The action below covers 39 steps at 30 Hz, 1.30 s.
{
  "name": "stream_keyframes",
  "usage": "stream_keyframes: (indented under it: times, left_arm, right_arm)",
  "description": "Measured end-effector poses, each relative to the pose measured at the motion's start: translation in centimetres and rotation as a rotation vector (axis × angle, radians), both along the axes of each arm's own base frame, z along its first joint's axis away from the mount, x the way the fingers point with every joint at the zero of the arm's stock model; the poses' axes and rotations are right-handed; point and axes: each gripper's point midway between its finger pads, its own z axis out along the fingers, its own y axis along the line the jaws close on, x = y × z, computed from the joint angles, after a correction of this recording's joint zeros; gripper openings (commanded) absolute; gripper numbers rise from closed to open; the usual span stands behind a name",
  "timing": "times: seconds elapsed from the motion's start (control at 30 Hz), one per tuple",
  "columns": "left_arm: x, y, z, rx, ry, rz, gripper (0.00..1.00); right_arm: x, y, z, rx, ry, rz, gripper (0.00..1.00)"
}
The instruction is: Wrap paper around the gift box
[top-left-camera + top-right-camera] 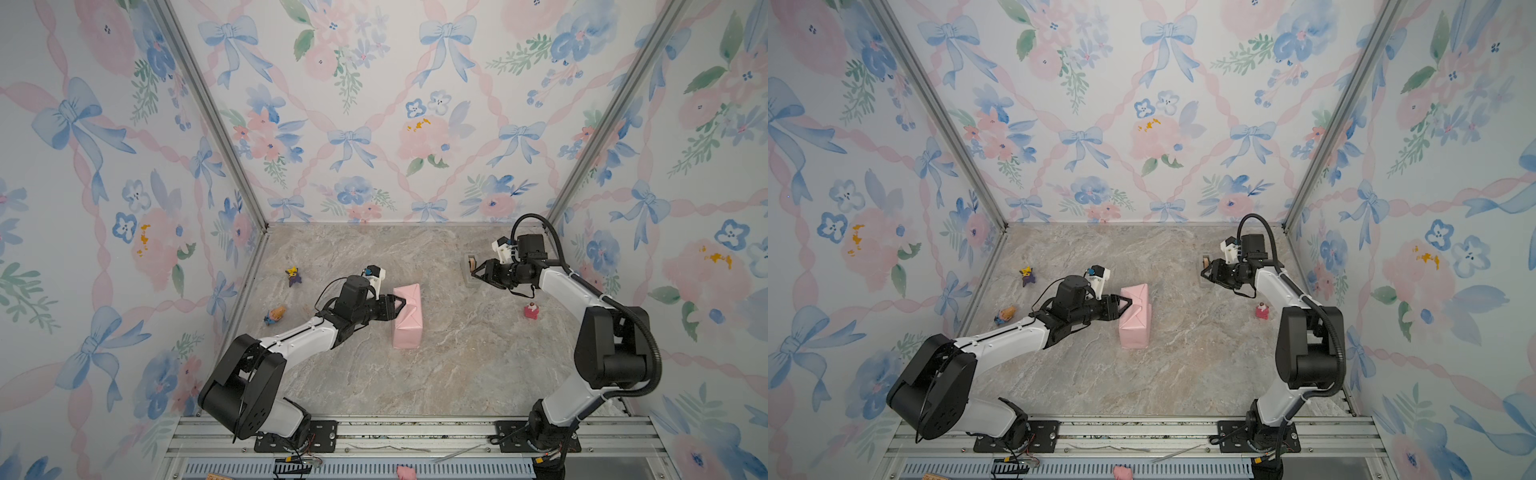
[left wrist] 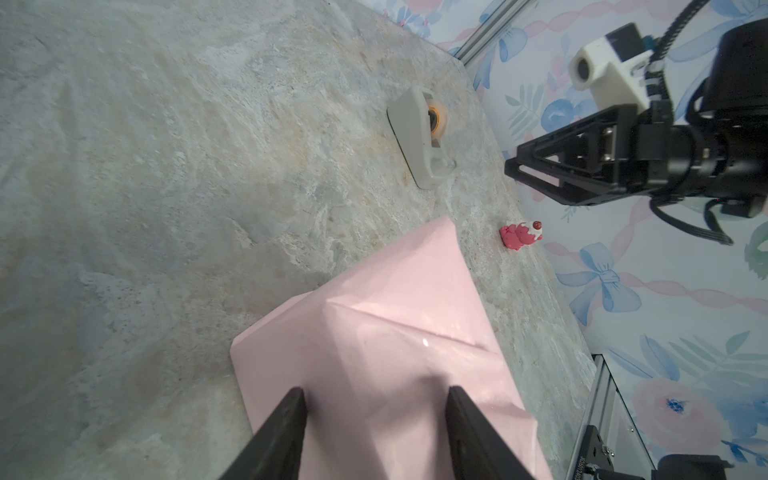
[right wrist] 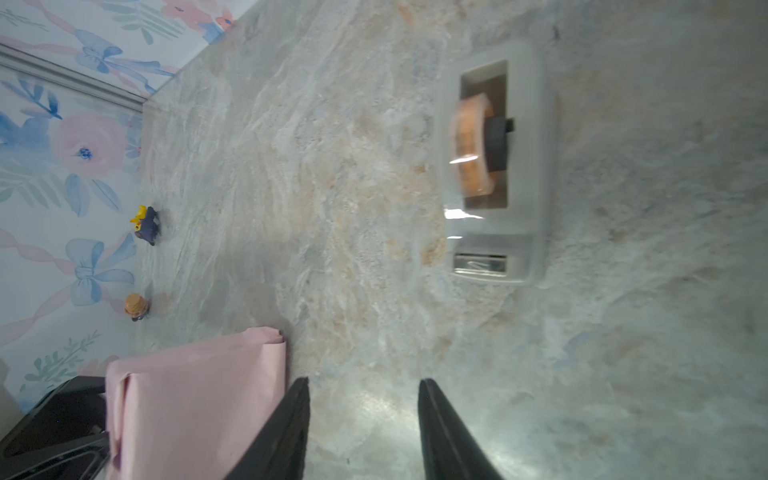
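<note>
The paper [image 1: 407,316] [image 1: 1134,316], a thin glossy sheet with its pale pink face outward, is folded shut into an oblong parcel. The gift box is wholly hidden inside it. The parcel lies on the grey-beige marble-patterned table [image 1: 457,374], about mid-table and slightly left of centre, with its long side running near to far. At its far end, diagonal creases show where triangular flaps meet, and these are sharpest in the left wrist view [image 2: 374,332]. The near end is folded flat. In the right wrist view [image 3: 195,399] one corner shows a loose, slightly rolled edge.

The left gripper [image 1: 400,304] [image 1: 1127,302] [image 2: 376,390] is at the parcel's left side, toward the far end. Its black fingers are spread with pink paper showing between them, and it pinches nothing. Whether the tips touch the paper cannot be told.

The right gripper [image 1: 475,271] [image 1: 1204,274] [image 3: 363,384] is at the far right, well apart from the parcel. Its fingers are parted over bare table and it holds nothing. It is near the small grey tape dispenser [image 1: 471,264] [image 2: 415,137] [image 3: 498,166] with its amber roll.

A small red figurine [image 1: 531,311] [image 2: 521,236] stands on the right, nearer than the dispenser. By the left wall are a yellow-and-purple figurine [image 1: 294,276] [image 3: 145,224] and, nearer, an orange-and-blue figurine [image 1: 275,314] [image 3: 136,306].
</note>
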Motion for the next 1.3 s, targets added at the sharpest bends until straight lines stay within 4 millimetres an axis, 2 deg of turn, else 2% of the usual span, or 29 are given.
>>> stream_keyframes:
  times: [0.07, 0.17, 0.4, 0.63, 0.8, 1.03, 1.3]
  left_arm:
    - [0.1, 0.0, 0.1, 0.001, -0.002, 0.002, 0.56]
    - [0.1, 0.0, 0.0, 0.003, -0.004, 0.005, 0.56]
    - [0.4, 0.1, 0.1, 0.009, -0.007, 0.016, 0.56]
    - [0.5, 0.1, 0.1, 0.013, -0.005, 0.021, 0.56]
    - [0.7, 0.1, 0.1, 0.016, -0.007, 0.027, 0.56]
    - [0.7, 0.2, 0.1, 0.019, -0.009, 0.031, 0.56]
    - [0.8, 0.2, 0.1, 0.022, -0.013, 0.032, 0.56]
  right_arm:
    - [1.1, -1.3, -1.8, 0.011, 0.027, 0.008, 0.43]
    - [2.8, -2.1, -3.6, 0.026, 0.041, 0.042, 0.42]
    - [5.2, -2.1, -3.6, 0.082, -0.008, 0.115, 0.39]
    - [5.2, -1.7, -4.1, 0.141, 0.004, 0.165, 0.38]
    - [5.0, -1.4, -5.2, 0.165, 0.037, 0.186, 0.38]
    - [5.7, -1.0, -5.0, 0.212, 0.036, 0.212, 0.34]
    - [5.9, -0.5, -5.1, 0.254, 0.059, 0.244, 0.35]
